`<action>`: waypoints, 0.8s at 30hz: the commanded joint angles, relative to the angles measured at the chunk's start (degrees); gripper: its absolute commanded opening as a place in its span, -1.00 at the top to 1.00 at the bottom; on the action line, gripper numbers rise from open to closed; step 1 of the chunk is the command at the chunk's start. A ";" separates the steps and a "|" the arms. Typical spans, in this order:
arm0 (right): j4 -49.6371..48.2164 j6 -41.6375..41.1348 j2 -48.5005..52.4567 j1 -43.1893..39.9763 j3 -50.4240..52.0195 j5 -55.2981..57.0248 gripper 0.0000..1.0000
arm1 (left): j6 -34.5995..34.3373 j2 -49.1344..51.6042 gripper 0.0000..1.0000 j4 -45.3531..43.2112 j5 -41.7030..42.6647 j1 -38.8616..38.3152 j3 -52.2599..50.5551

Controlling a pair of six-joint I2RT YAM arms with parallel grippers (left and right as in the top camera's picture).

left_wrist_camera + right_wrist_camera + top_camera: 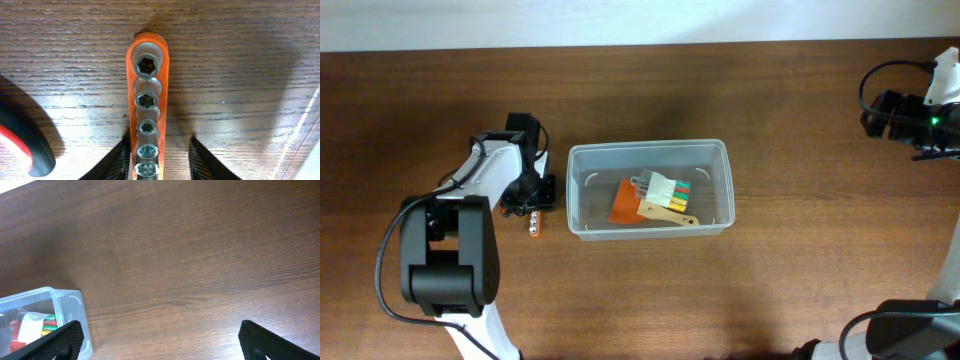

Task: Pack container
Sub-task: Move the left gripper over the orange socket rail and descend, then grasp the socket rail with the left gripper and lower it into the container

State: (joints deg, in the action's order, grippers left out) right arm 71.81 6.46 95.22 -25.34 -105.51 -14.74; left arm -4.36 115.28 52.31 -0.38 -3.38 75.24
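Note:
The container (582,190) is a clear plastic bin at the table's middle; its corner also shows in the right wrist view (67,302). It holds an orange tool (624,205), a white pack with coloured strips (670,189) and a wooden-handled tool (668,213). An orange socket rail (148,90) with several metal sockets lies on the table left of the bin (534,226). My left gripper (161,165) is open, with one finger on each side of the rail's near end. My right gripper (159,340) is open and empty, at the far right of the table (895,112).
A black object with a red stripe (22,145) lies on the table just left of the socket rail. The table is dark brown wood (770,290). A pale wall edge runs along the back.

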 commanded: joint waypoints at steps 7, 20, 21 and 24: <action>-0.04 0.35 0.20 0.37 0.52 -0.90 -0.97 | 0.11 3.65 0.46 0.22 1.14 0.04 -3.21; -0.04 0.35 0.20 0.37 0.52 -0.90 -0.97 | 0.13 3.65 0.96 0.20 1.09 0.04 -3.02; -0.04 0.35 0.20 0.37 0.52 -0.90 -0.97 | 0.13 3.63 0.96 0.20 1.07 0.04 -2.82; -0.04 0.33 0.20 0.37 0.52 -0.92 -0.97 | -0.15 3.63 0.96 0.70 1.05 0.04 -1.29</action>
State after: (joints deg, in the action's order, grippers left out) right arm 71.79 6.50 95.22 -25.34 -105.51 -14.74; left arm -4.29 115.26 52.69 -0.38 -3.38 75.26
